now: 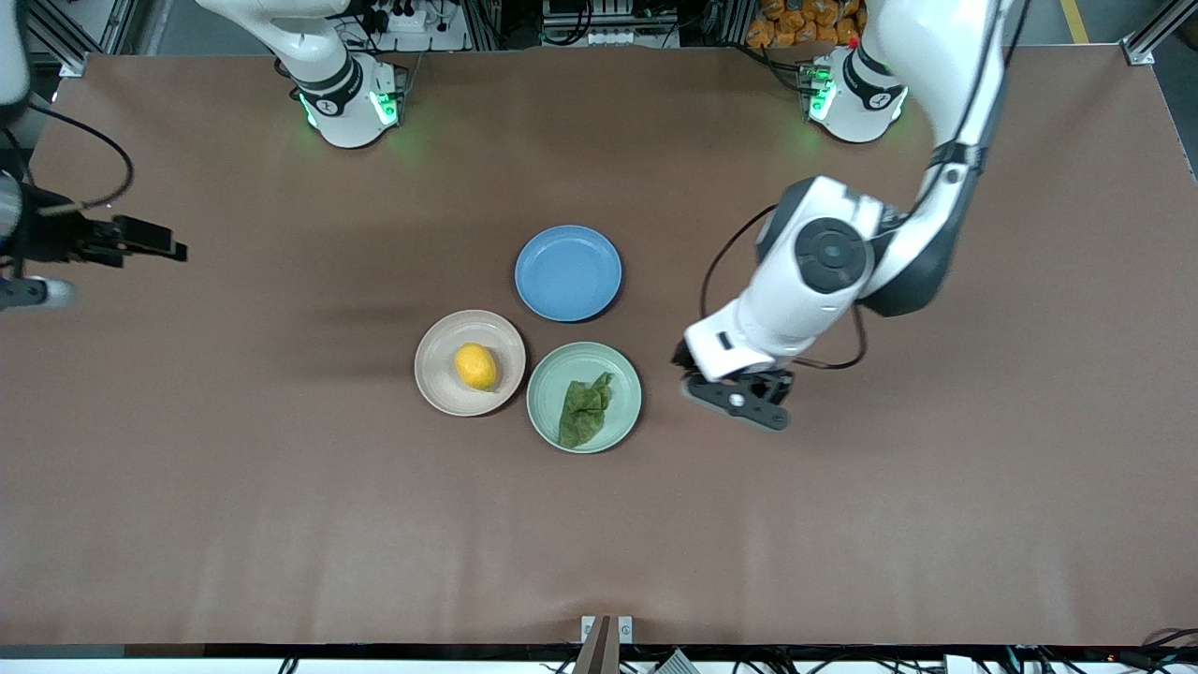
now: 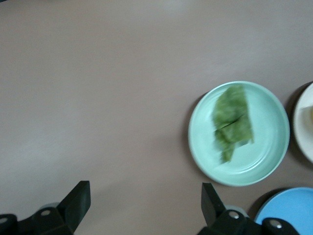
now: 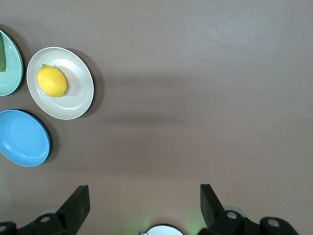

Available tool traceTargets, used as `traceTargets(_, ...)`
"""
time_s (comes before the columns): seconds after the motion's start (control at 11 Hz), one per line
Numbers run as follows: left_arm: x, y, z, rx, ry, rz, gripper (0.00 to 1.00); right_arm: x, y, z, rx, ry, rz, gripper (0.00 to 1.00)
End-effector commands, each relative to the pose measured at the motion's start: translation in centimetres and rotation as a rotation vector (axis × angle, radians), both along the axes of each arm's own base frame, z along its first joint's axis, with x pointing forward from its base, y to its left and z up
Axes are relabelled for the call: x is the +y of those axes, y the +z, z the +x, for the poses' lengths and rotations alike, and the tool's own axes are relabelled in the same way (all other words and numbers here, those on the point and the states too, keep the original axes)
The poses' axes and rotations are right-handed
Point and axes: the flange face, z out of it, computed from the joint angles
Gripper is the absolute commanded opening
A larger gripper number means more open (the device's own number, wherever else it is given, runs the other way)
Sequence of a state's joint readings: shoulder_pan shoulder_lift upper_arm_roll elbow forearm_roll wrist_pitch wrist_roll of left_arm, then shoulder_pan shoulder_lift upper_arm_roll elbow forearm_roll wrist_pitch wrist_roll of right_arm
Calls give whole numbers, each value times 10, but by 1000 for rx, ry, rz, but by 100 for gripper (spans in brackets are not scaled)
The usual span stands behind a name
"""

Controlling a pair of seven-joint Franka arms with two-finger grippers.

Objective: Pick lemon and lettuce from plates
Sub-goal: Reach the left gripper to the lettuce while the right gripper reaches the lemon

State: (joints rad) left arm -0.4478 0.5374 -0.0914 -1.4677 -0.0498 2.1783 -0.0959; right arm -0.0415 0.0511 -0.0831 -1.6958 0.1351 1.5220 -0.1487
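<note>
The yellow lemon (image 1: 476, 366) lies on the beige-pink plate (image 1: 435, 360). The dark-green lettuce (image 1: 584, 410) lies on the mint plate (image 1: 622, 393), which is close beside the beige one. My left gripper (image 1: 739, 401) is open and empty over bare table, beside the mint plate toward the left arm's end. The left wrist view shows its fingers (image 2: 78, 203) wide apart, with the lettuce (image 2: 233, 121) on the mint plate (image 2: 269, 127). My right gripper (image 1: 140, 241) is open and empty, high over the right arm's end of the table. The right wrist view shows the lemon (image 3: 52, 81) on its plate (image 3: 78, 95).
An empty blue plate (image 1: 568, 272) lies just farther from the front camera than the other two plates. It also shows in the left wrist view (image 2: 288, 210) and in the right wrist view (image 3: 22, 138). Brown table surface surrounds the plates.
</note>
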Motion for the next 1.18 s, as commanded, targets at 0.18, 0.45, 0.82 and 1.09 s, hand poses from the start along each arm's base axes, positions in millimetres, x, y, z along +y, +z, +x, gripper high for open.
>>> traceTargets(0.18, -81, -59, -19, -61, -23, -104, 100, 50, -88, -12, 37, 46, 14, 100)
traceTargets(0.45, -101, -76, -31, -68, -21, -108, 100, 141, -149, -13, 64, -27, -56, 100)
traceTargets(0.82, -131, -108, -44, -140, -41, -161, 100, 229, -250, 8, 34, -93, -74, 100)
traceTargets(1.09, -151, -144, -59, -178, -72, -181, 100, 250, -261, 20, 35, -113, -36, 100)
